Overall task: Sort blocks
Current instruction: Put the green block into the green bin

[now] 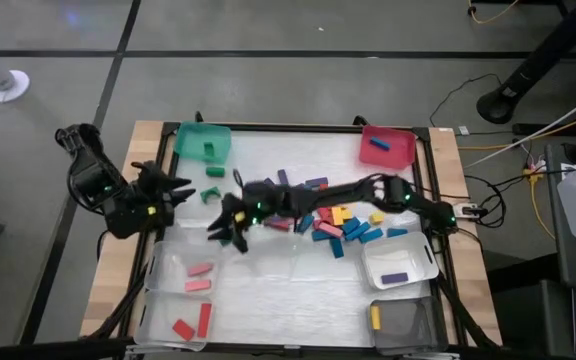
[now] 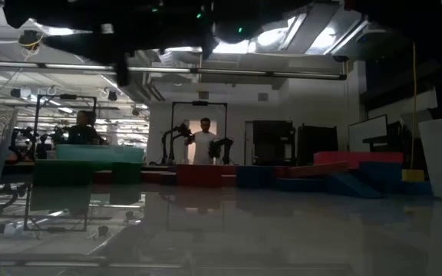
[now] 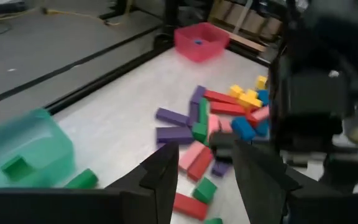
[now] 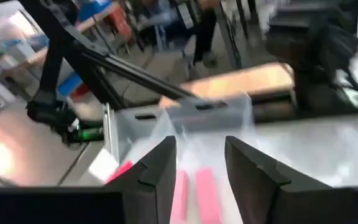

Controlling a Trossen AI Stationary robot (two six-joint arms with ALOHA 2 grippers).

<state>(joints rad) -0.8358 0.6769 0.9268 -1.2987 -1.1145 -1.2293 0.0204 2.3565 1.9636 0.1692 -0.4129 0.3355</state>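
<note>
Right tool (image 1: 230,232) (parted) near pink blocks (image 4: 194,186)

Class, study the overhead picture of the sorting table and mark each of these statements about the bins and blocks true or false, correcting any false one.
1. The green bin holds a green block. True.
2. The red bin holds a yellow block. False: a blue block lies in it.
3. The grey bin holds a yellow block. True.
4. The clear bin at the table's left holds purple blocks. False: it holds pink and red ones.
5. The right claw reaches across past the loose pile of blocks. True.
</note>
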